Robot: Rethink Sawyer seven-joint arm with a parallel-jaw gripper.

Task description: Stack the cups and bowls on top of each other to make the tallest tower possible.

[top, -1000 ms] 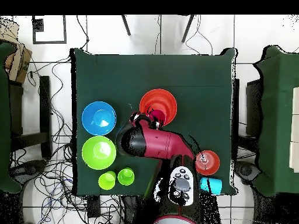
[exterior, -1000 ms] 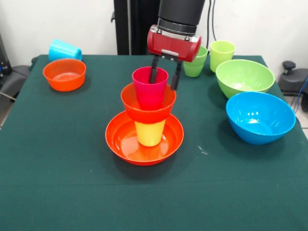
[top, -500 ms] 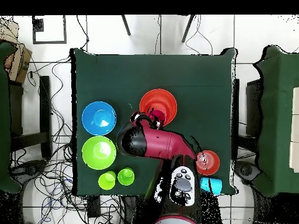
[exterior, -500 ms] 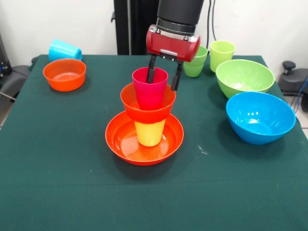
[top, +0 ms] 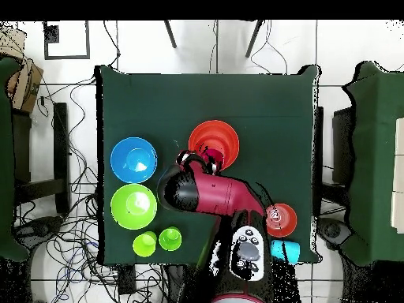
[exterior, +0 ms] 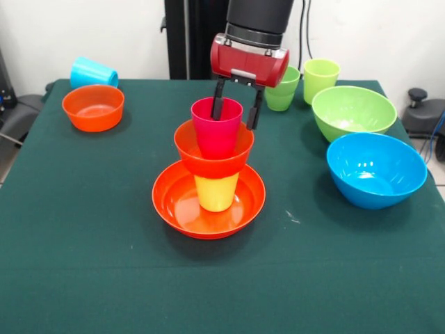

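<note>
- No higher than a second ago, the tool (exterior: 236, 110) has opened its fingers wider at the pink cup (exterior: 217, 127); nothing else has been shifted.
- Its fingers are spread open and grip nothing: one hangs inside the cup's mouth, the other just outside the rim.
- The tower (exterior: 212, 174) is seen mid-counter (exterior: 83, 264): wide orange bowl (exterior: 177, 205), yellow cup (exterior: 216, 192), small orange bowl (exterior: 189, 154), pink cup.
- Such glossy plastic is judged light, stiff and slippery, best pinched across a rim wall.
- A spare orange bowl (exterior: 93, 107) lies well apart, near the blue cup (exterior: 92, 72).
</note>
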